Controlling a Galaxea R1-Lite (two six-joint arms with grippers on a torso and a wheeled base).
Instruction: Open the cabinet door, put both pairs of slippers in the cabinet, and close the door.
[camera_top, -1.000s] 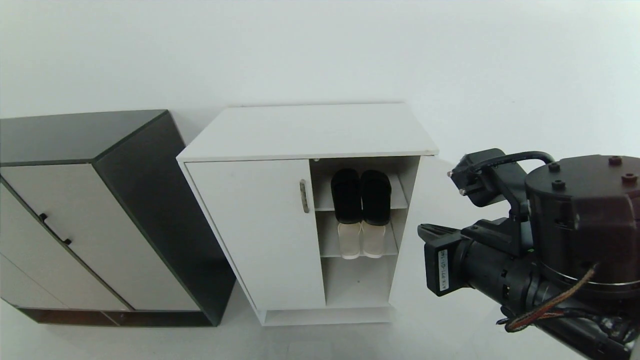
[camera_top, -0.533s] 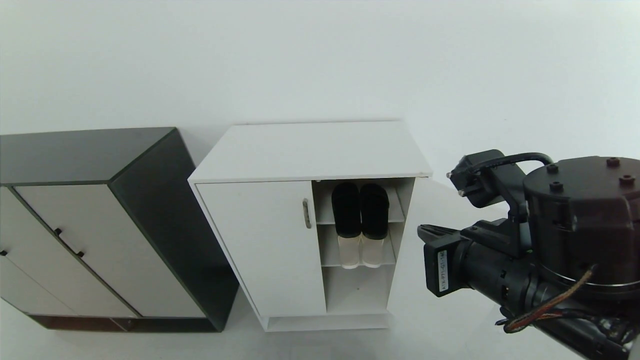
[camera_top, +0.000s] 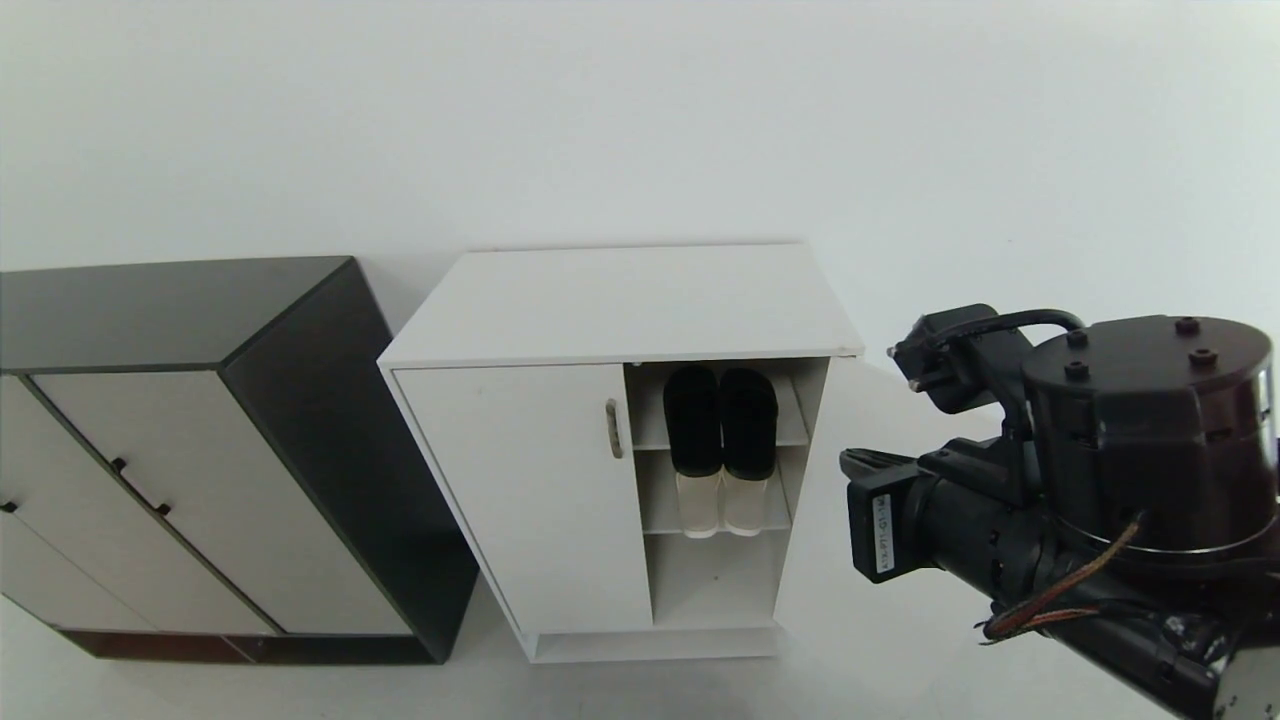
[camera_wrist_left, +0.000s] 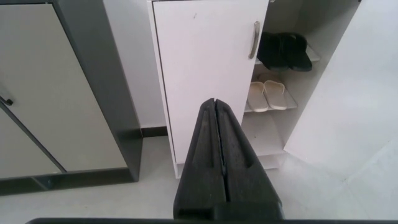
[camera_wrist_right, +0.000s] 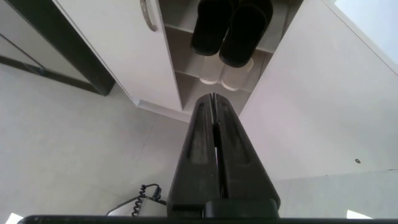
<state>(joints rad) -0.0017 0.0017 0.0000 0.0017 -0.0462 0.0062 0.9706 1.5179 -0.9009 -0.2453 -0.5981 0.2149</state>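
The white cabinet (camera_top: 620, 300) stands against the wall with its left door (camera_top: 520, 490) closed and its right side open. A black pair of slippers (camera_top: 720, 418) lies on the top shelf, and a white pair of slippers (camera_top: 720, 502) on the shelf below. The open right door (camera_wrist_left: 336, 106) swings out toward me as a white panel. My left gripper (camera_wrist_left: 214, 103) is shut and empty, pointing at the closed left door from a distance. My right gripper (camera_wrist_right: 213, 98) is shut and empty, held out in front of the open shelves, beside the open door (camera_wrist_right: 311, 106).
A dark cabinet (camera_top: 200, 300) with pale doors stands close to the left of the white one. The bottom compartment (camera_top: 715, 580) of the white cabinet holds nothing. Bare floor (camera_top: 650, 690) lies in front of both cabinets. My right arm (camera_top: 1050, 500) is at the head view's right.
The head camera shifted at first, so both cabinets sit lower in the picture. My right arm edged slightly left. The slippers and doors have not moved.
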